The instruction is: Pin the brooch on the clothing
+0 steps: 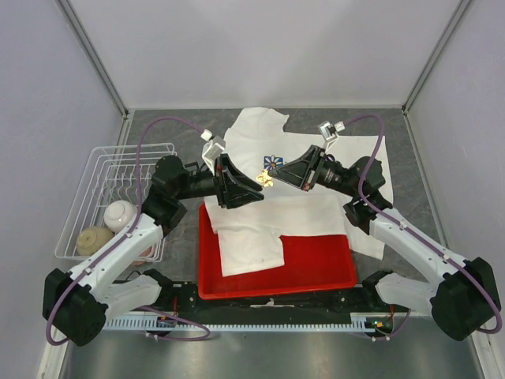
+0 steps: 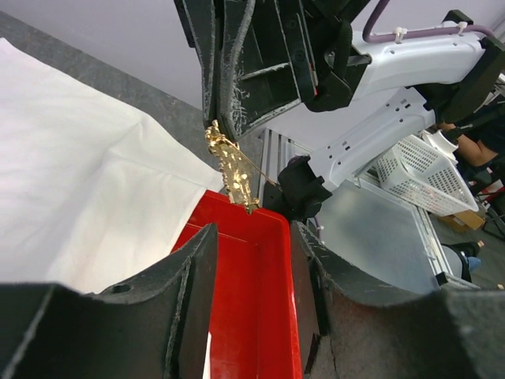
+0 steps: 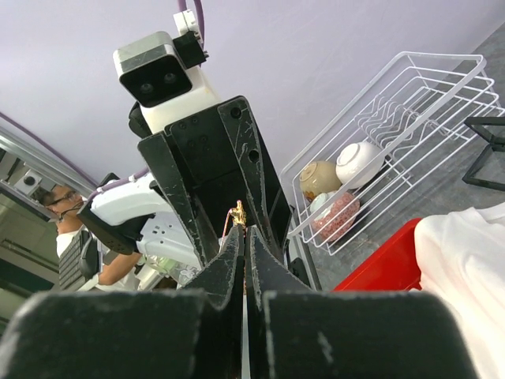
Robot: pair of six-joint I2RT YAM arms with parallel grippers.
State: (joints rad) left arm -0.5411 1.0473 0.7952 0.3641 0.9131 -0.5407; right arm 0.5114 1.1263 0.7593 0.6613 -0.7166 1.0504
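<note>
Two arms: both are being reached inward from the near edge, with their tips meeting over the middle of the table.
Red tray (image 1: 316, 272): it is being overlapped by the near side of the clothing (image 1: 252, 134), just beyond the arm bases.
Wire rack (image 1: 87, 197): bowls (image 1: 120, 213) are being stored in it, well apart on the left.
Left gripper (image 2: 252, 237): its fingers are being held apart with nothing between them, pointed at the brooch (image 1: 266, 179) from just beside it.
Right gripper (image 3: 243, 237): its fingers are being pressed together on the end of the brooch's gold body.
Brooch position: it is being held in the air above the chest of the shirt, near the blue daisy print (image 1: 274, 163). No contact with the fabric is being shown.
Clothing position: it is being displayed spread flat, collar at the left side.
Progress: the brooch is judged to be lifted and ready. Pushing the pin through the cloth and fastening it are being left to do.
</note>
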